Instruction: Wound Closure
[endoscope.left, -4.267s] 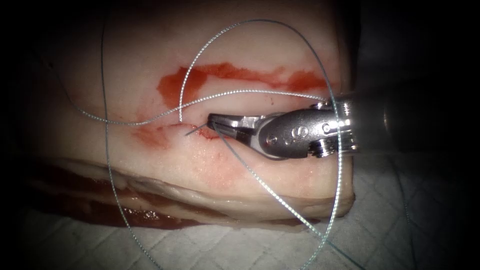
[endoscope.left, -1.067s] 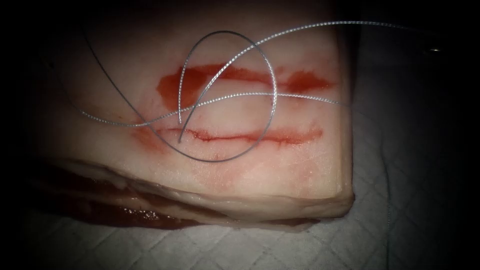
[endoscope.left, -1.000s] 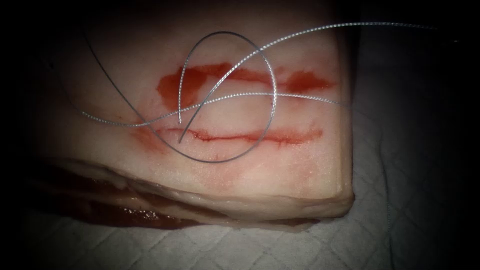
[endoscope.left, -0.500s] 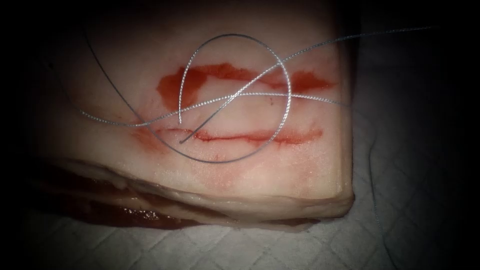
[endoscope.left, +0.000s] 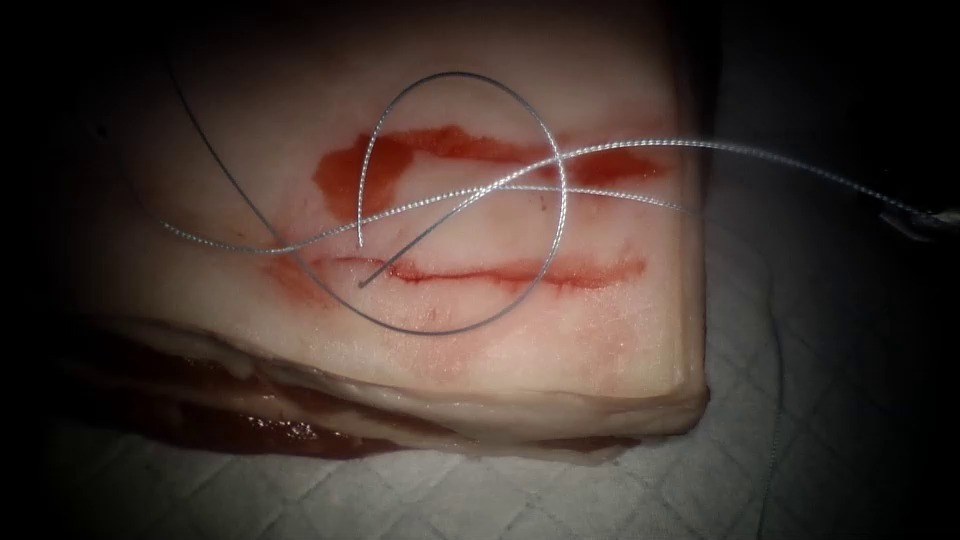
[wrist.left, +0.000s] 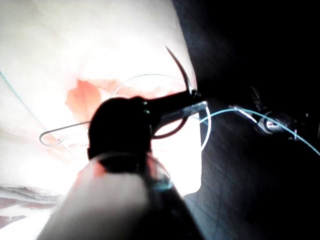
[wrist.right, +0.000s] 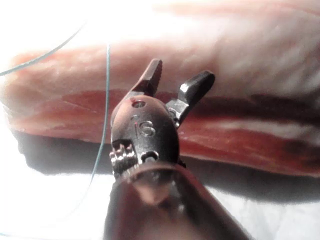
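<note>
The tissue (endoscope.left: 600, 330) lies with its cut (endoscope.left: 500, 270) running left to right. Thread (endoscope.left: 560, 210) forms a wide loop over the cut and enters the tissue at the cut's left end (endoscope.left: 360, 283). One strand leads off to the right, ending at a small glint (endoscope.left: 930, 215). My left tool (wrist.left: 197, 100) is shut on the curved needle (wrist.left: 179, 67). The needle's pointed end stands free beyond the jaws, out of the tissue, and thread (wrist.left: 235, 109) trails from it. My right tool (wrist.right: 181, 70) is open, holds nothing, and hangs beside the tissue's layered side (wrist.right: 250, 135).
A smear of red fluid (endoscope.left: 345, 175) lies above the cut, with a fainter stain below it. A white quilted cloth (endoscope.left: 500, 500) lies under the tissue and extends to its right. A thread strand (wrist.right: 106, 100) hangs next to the right tool.
The right tool, at the cut's left end 4.3 s ago, has drawn back to the right edge of the endoscope view. Over the last second the strand leading right has dropped lower and the loop has shifted slightly.
</note>
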